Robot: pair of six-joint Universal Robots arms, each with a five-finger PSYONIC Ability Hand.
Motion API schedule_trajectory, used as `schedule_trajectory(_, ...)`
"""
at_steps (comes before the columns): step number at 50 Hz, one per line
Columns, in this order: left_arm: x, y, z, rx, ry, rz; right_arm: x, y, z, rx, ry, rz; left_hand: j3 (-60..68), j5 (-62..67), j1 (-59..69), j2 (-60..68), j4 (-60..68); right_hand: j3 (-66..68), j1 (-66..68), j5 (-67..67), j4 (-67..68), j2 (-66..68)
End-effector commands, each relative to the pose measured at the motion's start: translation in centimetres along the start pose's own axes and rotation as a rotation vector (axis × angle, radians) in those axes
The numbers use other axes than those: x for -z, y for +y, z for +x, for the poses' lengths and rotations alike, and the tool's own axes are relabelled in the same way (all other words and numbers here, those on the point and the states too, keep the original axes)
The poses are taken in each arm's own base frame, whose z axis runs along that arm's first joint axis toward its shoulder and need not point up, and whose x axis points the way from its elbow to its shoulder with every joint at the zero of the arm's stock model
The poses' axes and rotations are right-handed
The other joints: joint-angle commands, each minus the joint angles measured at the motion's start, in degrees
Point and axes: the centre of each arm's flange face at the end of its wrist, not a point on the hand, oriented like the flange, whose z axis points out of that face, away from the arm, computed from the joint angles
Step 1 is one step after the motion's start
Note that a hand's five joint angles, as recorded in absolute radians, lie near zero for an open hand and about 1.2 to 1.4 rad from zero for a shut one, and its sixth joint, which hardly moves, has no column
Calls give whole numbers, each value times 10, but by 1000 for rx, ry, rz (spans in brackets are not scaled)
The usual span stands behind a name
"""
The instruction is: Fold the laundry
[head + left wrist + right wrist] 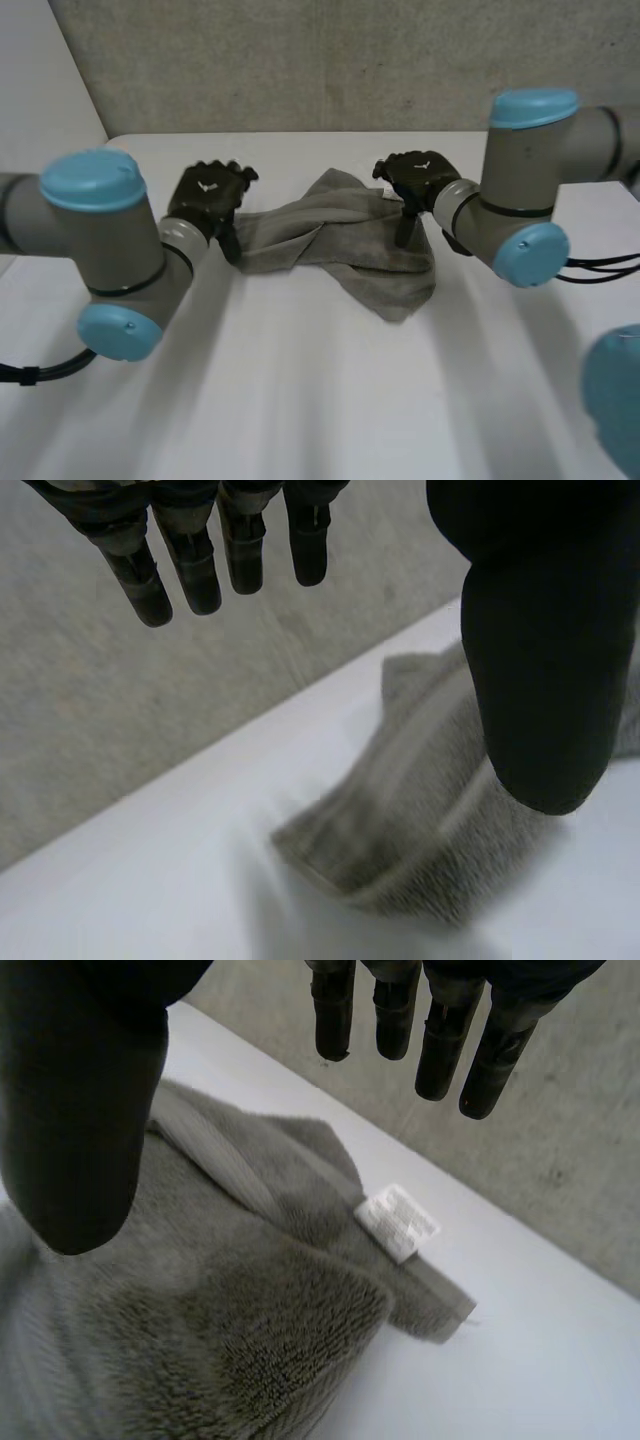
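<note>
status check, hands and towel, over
Left hand open at left end of towel. Right hand open over its right side. Towel crumpled, unfolded, white tag showing.

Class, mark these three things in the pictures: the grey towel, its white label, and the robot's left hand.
towel [340, 245]: head view, middle of the crumpled cloth.
label [397, 1222]: right wrist view, centre of the white tag.
left hand [207, 197]: head view, back of the hand.

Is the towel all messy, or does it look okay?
Messy. The grey towel lies bunched and twisted on the white table, not flat. One corner is flopped over, showing its white label. The left hand and right hand are open at its ends.
</note>
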Motion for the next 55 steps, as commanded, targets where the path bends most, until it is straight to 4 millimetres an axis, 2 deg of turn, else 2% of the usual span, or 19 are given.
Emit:
schedule_trajectory(1, -17, 40, 12, -2, 46, -74, -34, 27, 3, -22, 22, -9, 36, 34, 36, 35, 36, 13, 17, 15, 4, 9)
schedule_trajectory(16, -47, 70, 19, -13, 53, -95, -48, 60, 2, -24, 24, -56, 125, 124, 125, 125, 126, 120, 123, 121, 110, 115)
schedule_trajectory(22, -56, 70, 19, -31, 49, -75, -48, 60, 2, -24, 18, -59, 209, 207, 209, 208, 209, 397, 401, 399, 387, 392)
schedule_trajectory(26, -62, 71, 19, -54, 46, -56, -40, 40, 8, -27, 27, -27, 311, 310, 311, 311, 312, 662, 665, 663, 652, 657)
schedule_trajectory(35, -67, 59, 16, -71, 20, 20, -12, -15, 31, -17, 69, 56, 665, 663, 665, 664, 665, 662, 666, 664, 653, 658)
schedule_trajectory(38, -69, 31, 9, -76, -8, 106, -7, -27, 33, -5, 75, 89, 665, 663, 665, 664, 665, 662, 666, 664, 653, 658)
schedule_trajectory(39, -70, 7, 4, -74, -26, 180, -2, -41, 36, 13, 90, 131, 665, 663, 665, 664, 665, 662, 666, 664, 653, 658)
schedule_trajectory(40, -70, 6, 4, -74, -26, 181, 3, -60, 43, 47, 116, 195, 665, 663, 665, 664, 665, 662, 666, 664, 653, 658)
schedule_trajectory(41, -69, -20, -1, -73, -47, 262, 3, -61, 43, 48, 116, 196, 665, 663, 665, 664, 665, 662, 666, 664, 653, 658)
schedule_trajectory(42, -67, -49, -8, -70, -74, 354, 8, -84, 49, 99, 153, 292, 665, 663, 665, 664, 665, 662, 666, 664, 653, 658)
schedule_trajectory(43, -67, -50, -8, -70, -74, 355, 15, -109, 55, 141, 194, 400, 665, 663, 665, 664, 665, 662, 666, 664, 653, 658)
schedule_trajectory(44, -61, -83, -16, -57, -108, 457, 15, -110, 55, 141, 195, 401, 665, 663, 665, 664, 665, 662, 666, 664, 653, 658)
schedule_trajectory(45, -52, -118, -25, -42, -148, 568, 24, -135, 61, 165, 236, 509, 665, 663, 665, 664, 665, 662, 666, 664, 653, 658)
schedule_trajectory(46, -52, -119, -25, -42, -148, 569, 24, -136, 61, 166, 236, 510, 665, 663, 665, 664, 665, 662, 666, 664, 653, 658)
schedule_trajectory(47, -40, -149, -33, -24, -183, 667, 38, -161, 64, 177, 265, 612, 665, 663, 665, 664, 665, 662, 666, 664, 653, 658)
schedule_trajectory(48, -40, -149, -33, -24, -183, 668, 38, -161, 64, 177, 265, 613, 665, 663, 665, 664, 665, 662, 666, 664, 653, 658)
schedule_trajectory(49, -28, -174, -39, -1, -208, 754, 52, -182, 68, 172, 287, 694, 665, 663, 665, 664, 665, 662, 666, 664, 653, 658)
schedule_trajectory(53, 4, -217, -50, 42, -223, 888, 71, -199, 69, 142, 280, 747, 665, 663, 665, 664, 665, 662, 666, 664, 653, 658)
schedule_trajectory(55, 9, -218, -50, 45, -220, 879, 72, -182, 62, 136, 240, 637, 665, 663, 665, 664, 665, 662, 666, 664, 653, 658)
